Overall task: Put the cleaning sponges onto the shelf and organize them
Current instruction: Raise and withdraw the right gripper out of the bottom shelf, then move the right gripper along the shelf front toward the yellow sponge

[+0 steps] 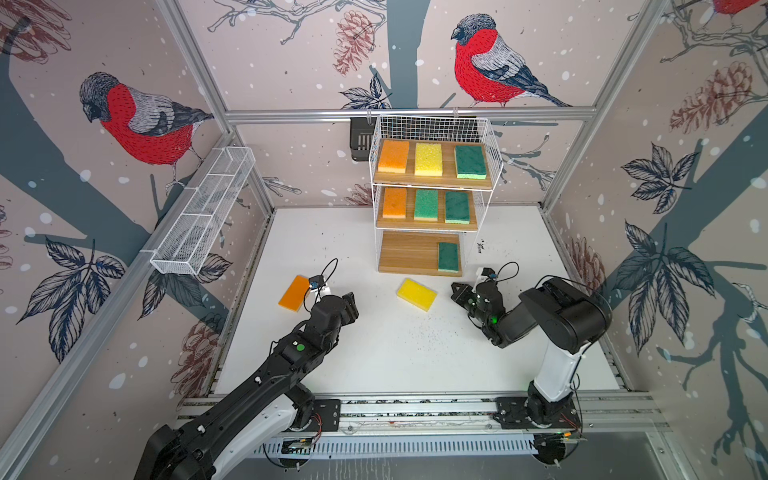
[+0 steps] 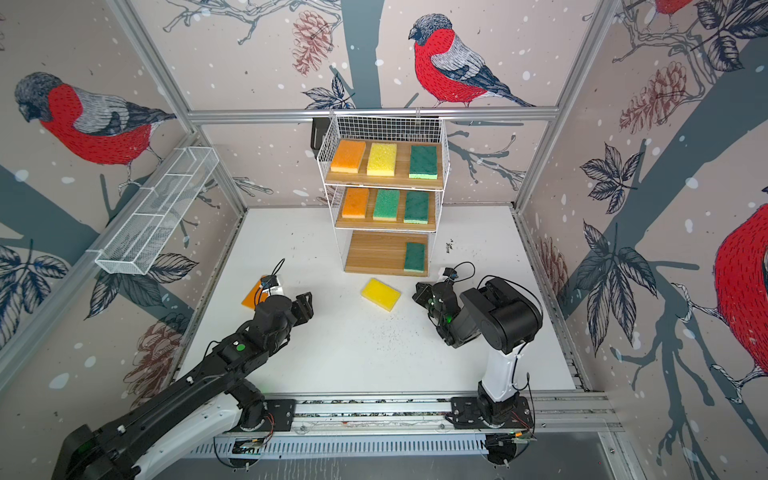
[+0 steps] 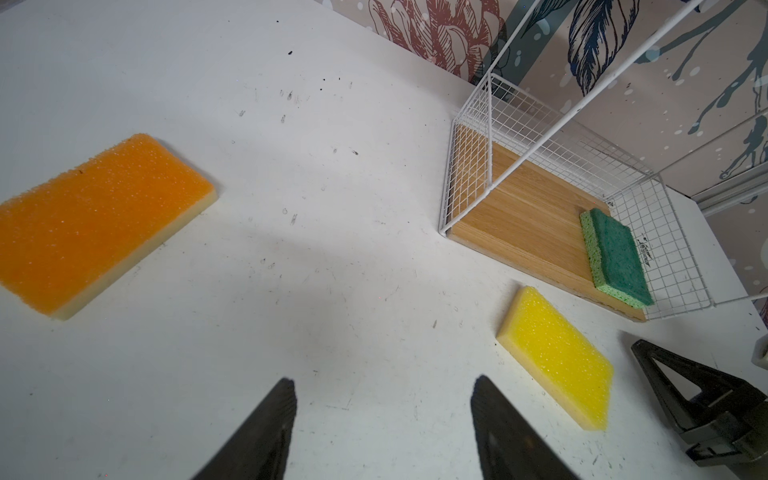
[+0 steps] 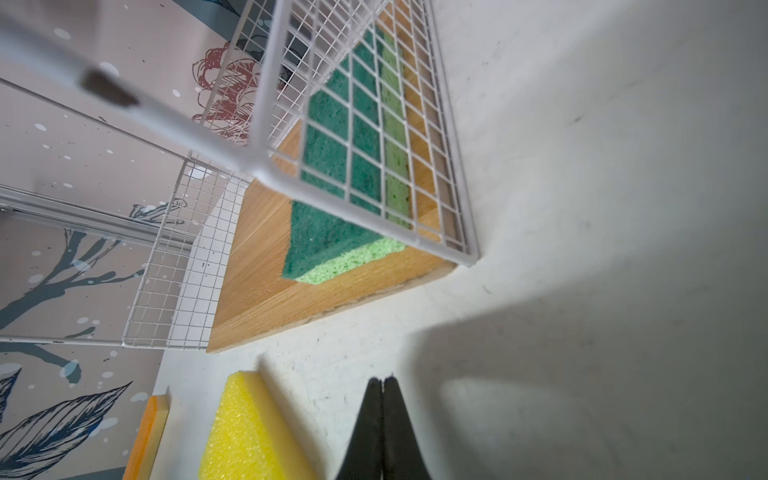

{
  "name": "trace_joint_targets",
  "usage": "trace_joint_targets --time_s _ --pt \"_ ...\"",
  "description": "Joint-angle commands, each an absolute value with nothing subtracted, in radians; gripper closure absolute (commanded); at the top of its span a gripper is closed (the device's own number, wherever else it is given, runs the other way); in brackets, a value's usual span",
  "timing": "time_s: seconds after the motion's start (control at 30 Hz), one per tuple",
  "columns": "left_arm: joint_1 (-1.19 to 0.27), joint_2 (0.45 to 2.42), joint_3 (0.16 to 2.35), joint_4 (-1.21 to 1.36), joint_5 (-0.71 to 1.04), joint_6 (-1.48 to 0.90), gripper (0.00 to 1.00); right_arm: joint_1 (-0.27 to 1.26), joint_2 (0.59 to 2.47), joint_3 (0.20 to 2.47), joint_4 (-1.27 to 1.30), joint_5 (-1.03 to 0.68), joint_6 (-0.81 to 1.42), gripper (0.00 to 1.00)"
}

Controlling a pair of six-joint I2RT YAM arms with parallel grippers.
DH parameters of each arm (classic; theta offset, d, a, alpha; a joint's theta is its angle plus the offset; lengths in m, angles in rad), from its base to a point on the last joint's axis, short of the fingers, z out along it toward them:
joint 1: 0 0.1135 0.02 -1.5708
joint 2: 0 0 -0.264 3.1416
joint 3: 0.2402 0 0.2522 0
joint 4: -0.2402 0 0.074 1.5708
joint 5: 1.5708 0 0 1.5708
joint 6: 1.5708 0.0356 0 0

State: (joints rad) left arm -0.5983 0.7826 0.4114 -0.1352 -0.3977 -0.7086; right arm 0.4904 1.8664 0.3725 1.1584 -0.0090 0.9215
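**Sponges: seven on shelf, two on table**

Top views. Your shelf (image 1: pixel 432 129) stands at the back of the table (image 1: pixel 395 353). Its top board carries orange, yellow and green sponges in a row. The middle board carries orange, green, green. The bottom board (image 1: pixel 407 253) has one green sponge (image 1: pixel 448 257) at its right end and is otherwise bare. A yellow sponge (image 1: pixel 417 294) lies on the table just in front of the shelf. An orange sponge (image 1: pixel 294 293) lies well to its left. Your left gripper (image 1: pixel 351 305) is near the orange sponge, released. Your right gripper (image 1: pixel 457 291) is just right of the yellow sponge, apart from it.

Left wrist. The left gripper (image 3: pixel 382 386) has its jaws spread over bare table and holds nothing. The orange sponge (image 3: pixel 99 224) and yellow sponge (image 3: pixel 557 357) lie either side.

Right wrist. The right gripper (image 4: pixel 382 382) is clenched, jaws pressed together on nothing. The yellow sponge (image 4: pixel 245 436) lies beside it. The green sponge (image 4: pixel 332 166) sits behind the shelf's wire grid.
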Motion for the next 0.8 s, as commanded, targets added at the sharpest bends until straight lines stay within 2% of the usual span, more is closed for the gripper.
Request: trace_joint_targets --time_s 0.0,0.2,0.77 --pt "-0.597 0.788 0.405 -0.083 -0.417 -0.715 0.32 0.481 1.908 0.358 1.325 -0.048 0.972 0.96" --pt "-0.597 0.806 0.403 -0.071 -0.416 -0.712 0.32 0.474 1.986 0.364 1.446 -0.077 1.012 0.97" --pt "-0.596 0.841 0.411 -0.046 -0.417 -0.708 0.32 0.478 2.055 0.446 1.428 -0.042 1.063 0.98"
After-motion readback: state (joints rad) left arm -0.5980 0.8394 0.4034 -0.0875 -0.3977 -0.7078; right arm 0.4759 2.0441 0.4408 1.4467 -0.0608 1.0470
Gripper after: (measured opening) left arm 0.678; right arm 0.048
